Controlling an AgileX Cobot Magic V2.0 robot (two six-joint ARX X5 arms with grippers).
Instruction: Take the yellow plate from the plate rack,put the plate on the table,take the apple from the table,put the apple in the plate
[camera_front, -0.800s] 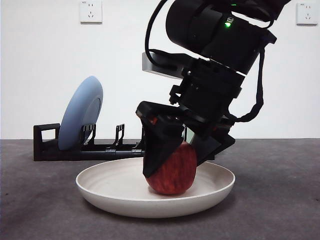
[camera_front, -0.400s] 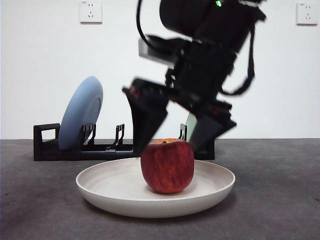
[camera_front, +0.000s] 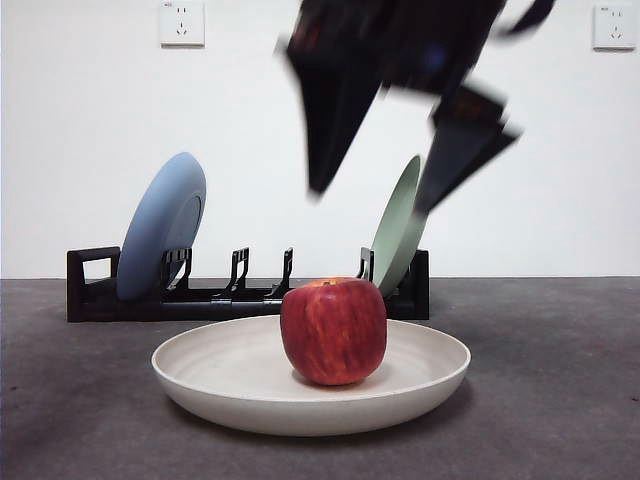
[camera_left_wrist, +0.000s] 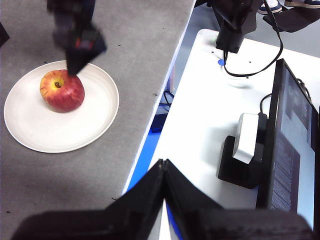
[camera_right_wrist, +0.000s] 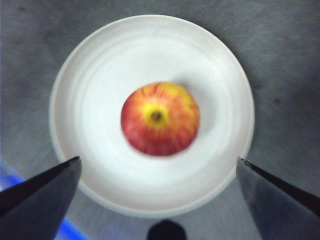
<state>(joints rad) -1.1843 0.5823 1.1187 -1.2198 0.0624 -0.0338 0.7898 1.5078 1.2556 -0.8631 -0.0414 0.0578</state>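
apple (camera_front: 334, 331) mid-plate (camera_front: 225, 385), right gripper (camera_front: 395, 175) fingers spread above

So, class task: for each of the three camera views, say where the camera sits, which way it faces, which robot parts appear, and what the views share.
Front view: low, at table height, looking level across the table at the apple in the yellow plate, plate rack behind; the right hand hangs open above.
Left wrist view: off beside the table, looking down; the left hand, shut, shows at the bottom.
Right wrist view: directly above the plate, facing down; the right hand's spread jaws frame it.
All three share apple and plate.
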